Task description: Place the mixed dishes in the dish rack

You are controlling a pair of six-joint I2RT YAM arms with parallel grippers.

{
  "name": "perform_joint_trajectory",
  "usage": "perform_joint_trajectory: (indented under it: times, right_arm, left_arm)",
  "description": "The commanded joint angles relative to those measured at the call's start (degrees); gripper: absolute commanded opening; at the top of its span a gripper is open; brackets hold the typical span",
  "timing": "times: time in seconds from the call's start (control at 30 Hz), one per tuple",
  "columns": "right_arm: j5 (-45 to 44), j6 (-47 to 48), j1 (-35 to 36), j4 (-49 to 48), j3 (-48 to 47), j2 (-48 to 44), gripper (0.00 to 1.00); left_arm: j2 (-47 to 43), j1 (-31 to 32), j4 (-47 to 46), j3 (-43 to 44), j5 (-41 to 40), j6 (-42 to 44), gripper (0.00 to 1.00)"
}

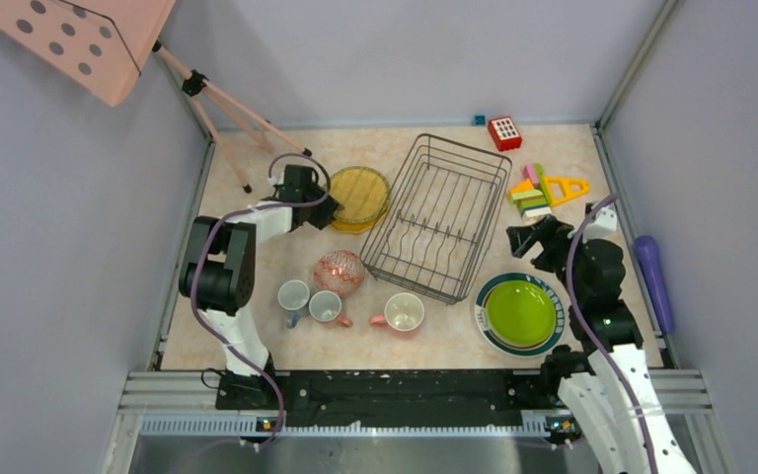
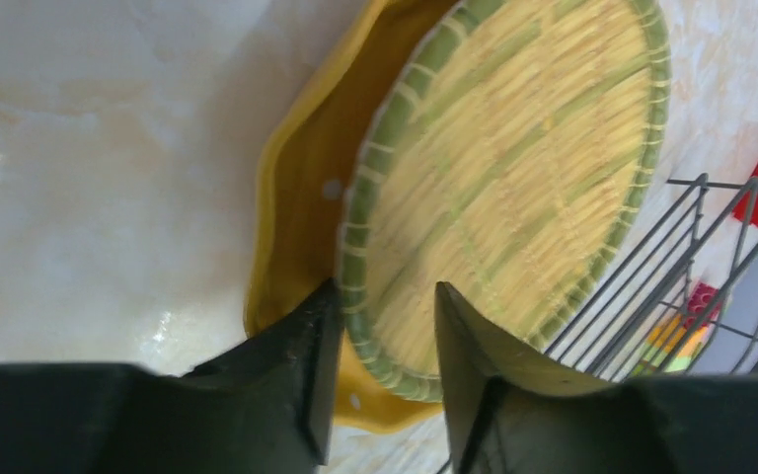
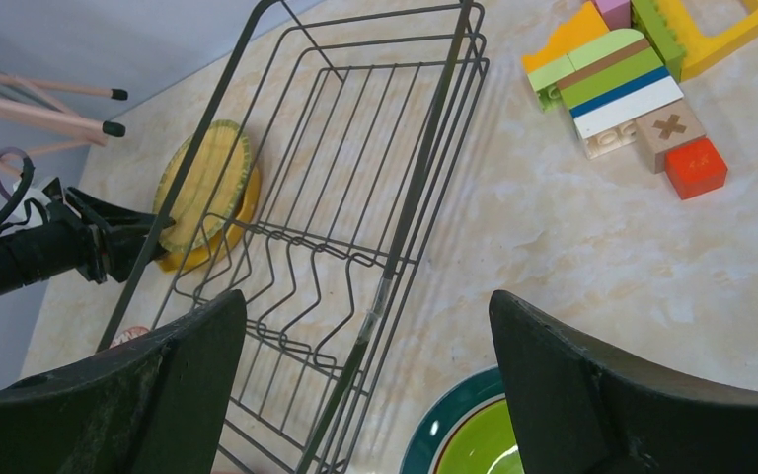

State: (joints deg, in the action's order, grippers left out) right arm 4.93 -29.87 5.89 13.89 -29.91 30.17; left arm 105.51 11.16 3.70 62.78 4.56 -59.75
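Observation:
The woven green-edged plate, on top of a yellow plate, lies just left of the dish rack (image 1: 439, 212). My left gripper (image 1: 328, 209) is closing on the plate's near rim, one finger outside and one on the woven face (image 2: 385, 306); the plate looks slightly tilted (image 3: 202, 193). My right gripper (image 1: 531, 240) is open and empty (image 3: 367, 306), above the rack's right side (image 3: 355, 148) and the lime-green plate (image 1: 520, 312), which rests in the white plate with a dark green rim (image 1: 484, 296). The patterned bowl (image 1: 340, 272) and three mugs (image 1: 326, 306) sit in front.
Colourful toy blocks (image 1: 543, 190) and a red block (image 1: 504, 131) lie at the back right. A purple cylinder (image 1: 654, 276) lies along the right wall. A tripod (image 1: 227, 109) with a pink perforated board (image 1: 79, 35) stands at the back left.

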Motion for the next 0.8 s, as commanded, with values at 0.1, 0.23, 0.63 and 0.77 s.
perform_joint_trajectory:
  times: [0.1,0.23,0.63,0.77]
  right_arm:
    - [1.83,-3.48,0.57,-4.16,1.26,0.55,0.9]
    - [2.71,-4.94,0.53,-5.38,1.43,0.96,0.89]
    - [4.54,-2.91,0.54,-5.28,-2.69,3.51,0.88]
    - [7.33,-1.68,0.61,-6.25,-3.72,3.51,0.89]
  left_arm:
    - [-1.29,0.09,-6.44,-2.01,-0.99,-2.06,0.08]
    - [-5.55,0.09,-6.66,-4.16,-3.91,-1.21,0.0]
    - [-19.54,0.09,-2.6,-5.99,-6.91,9.46,0.0]
    - [-26.28,0.01,0.31,-6.85,-9.75,13.26,0.0]
